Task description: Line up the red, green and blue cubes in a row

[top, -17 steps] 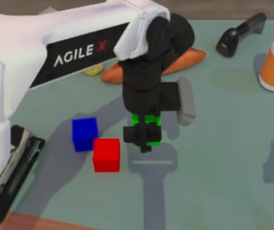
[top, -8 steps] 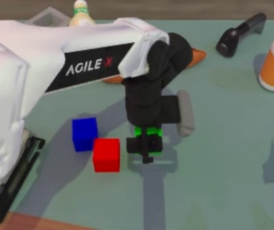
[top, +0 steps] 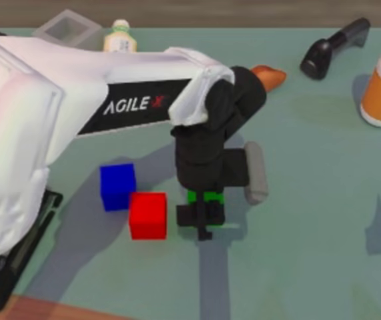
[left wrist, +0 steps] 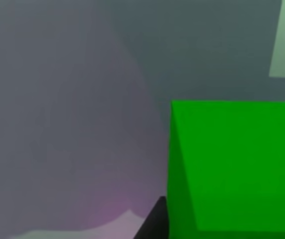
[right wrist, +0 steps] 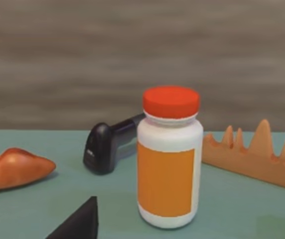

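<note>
- Left pincer (top: 202,217) is seen pinching green cube (top: 204,196), now lowered closer to red cube (top: 148,215) vs. 1 s ago.
- Blue cube (top: 117,186) is unmoved; row not yet formed, release pending.

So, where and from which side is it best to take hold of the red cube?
Grip the red cube from straight above, on its near and far flat faces. The blue cube sits at its far-left corner, and the left claw with the green cube is close on its right.

Orange-labelled white bottle (right wrist: 170,159), red cap; black scanner (right wrist: 107,147) behind; orange bread-like object (right wrist: 13,168) apart.
</note>
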Tool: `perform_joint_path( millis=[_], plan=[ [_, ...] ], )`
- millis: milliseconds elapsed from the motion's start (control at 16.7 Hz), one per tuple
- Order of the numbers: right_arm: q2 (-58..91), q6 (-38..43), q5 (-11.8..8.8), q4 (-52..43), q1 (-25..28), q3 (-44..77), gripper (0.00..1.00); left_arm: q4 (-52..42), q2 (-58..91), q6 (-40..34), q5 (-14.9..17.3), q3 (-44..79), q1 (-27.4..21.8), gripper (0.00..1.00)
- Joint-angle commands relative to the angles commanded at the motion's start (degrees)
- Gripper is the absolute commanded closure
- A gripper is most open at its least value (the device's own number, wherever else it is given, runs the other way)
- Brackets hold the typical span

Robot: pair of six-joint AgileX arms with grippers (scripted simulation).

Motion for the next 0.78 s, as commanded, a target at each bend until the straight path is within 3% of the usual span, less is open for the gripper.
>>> perform_joint_path(
  millis=[720, 780],
  plan=[
    [0.0, 0.0, 0.0, 0.0, 0.0, 0.0, 0.00, 0.0, 0.0, 0.0, 0.0, 0.0, 0.0, 0.02],
    [0.0, 0.0, 0.0, 0.0, 0.0, 0.0, 0.00, 0.0, 0.0, 0.0, 0.0, 0.0, 0.0, 0.00]
  ],
)
